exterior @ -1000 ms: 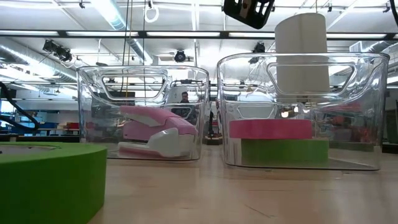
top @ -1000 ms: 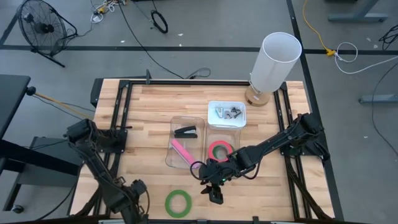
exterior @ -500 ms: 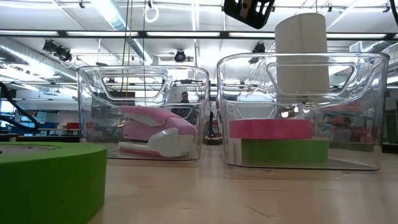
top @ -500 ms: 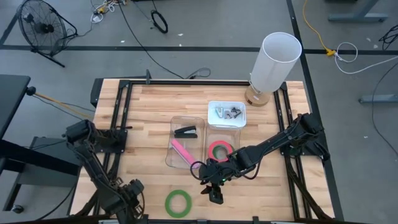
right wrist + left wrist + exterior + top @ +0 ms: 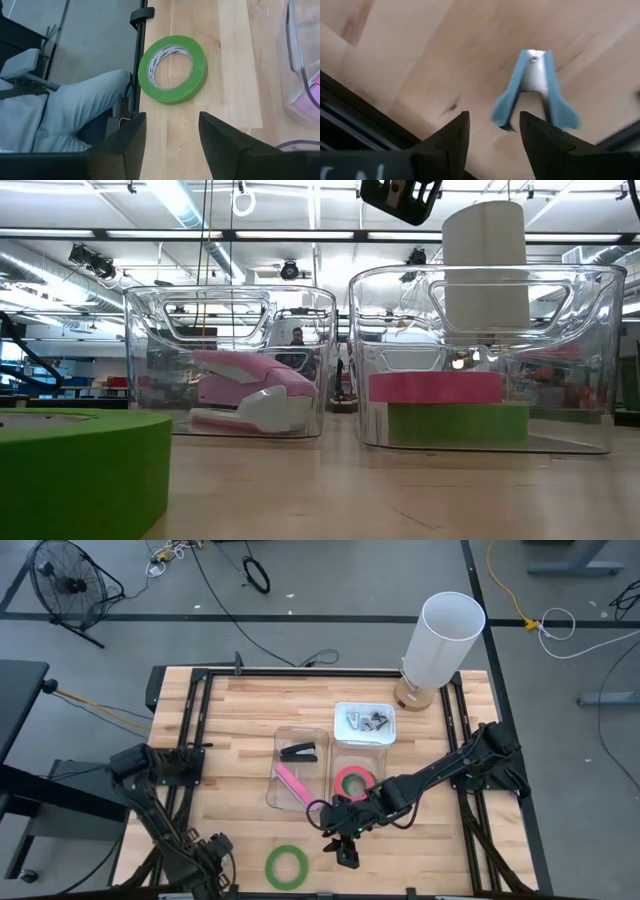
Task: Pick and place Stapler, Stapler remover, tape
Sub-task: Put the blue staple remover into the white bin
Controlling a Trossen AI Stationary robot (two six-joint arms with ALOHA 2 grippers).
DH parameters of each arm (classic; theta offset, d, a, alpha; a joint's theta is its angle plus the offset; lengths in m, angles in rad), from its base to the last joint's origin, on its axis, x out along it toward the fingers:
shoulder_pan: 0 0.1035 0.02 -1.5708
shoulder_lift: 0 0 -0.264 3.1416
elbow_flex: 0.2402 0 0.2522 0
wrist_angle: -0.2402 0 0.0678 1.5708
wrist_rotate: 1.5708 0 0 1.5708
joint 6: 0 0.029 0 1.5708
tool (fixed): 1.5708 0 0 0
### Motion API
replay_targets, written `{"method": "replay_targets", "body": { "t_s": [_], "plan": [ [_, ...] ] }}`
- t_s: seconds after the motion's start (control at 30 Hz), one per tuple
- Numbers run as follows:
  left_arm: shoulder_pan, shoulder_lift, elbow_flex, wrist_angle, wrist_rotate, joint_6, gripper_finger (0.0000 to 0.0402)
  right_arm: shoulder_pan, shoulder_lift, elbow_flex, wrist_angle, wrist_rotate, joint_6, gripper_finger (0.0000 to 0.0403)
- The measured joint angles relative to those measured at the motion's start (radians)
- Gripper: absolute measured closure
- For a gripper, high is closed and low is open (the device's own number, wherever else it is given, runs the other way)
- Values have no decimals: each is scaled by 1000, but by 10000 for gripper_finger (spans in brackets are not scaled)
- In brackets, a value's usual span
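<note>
The left tool (image 5: 490, 137), fingers apart and holding nothing, hovers over a blue staple remover (image 5: 535, 92) on the tabletop (image 5: 420, 55). Right tool (image 5: 170, 137), fingers apart, faces a green tape roll (image 5: 172, 68) beyond.

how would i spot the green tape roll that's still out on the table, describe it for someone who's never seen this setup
On the wooden table, look at the near edge, in front of the clear bins. The loose green tape roll lies flat there on bare wood. The other green roll sits in a bin under a pink roll.
</note>
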Motion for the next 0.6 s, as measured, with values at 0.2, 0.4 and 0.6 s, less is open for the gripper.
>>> {"method": "replay_targets", "body": {
  "t_s": [0.2,0.4,0.6],
  "plan": [
    [0,37,0,4,-56,54,223,0,0,0,0,11,-1,223],
    [1,52,0,5,-78,84,250,0,0,0,0,11,-2,223],
    [0,48,4,-19,-79,119,356,0,0,0,0,11,-3,223]
  ]
}}
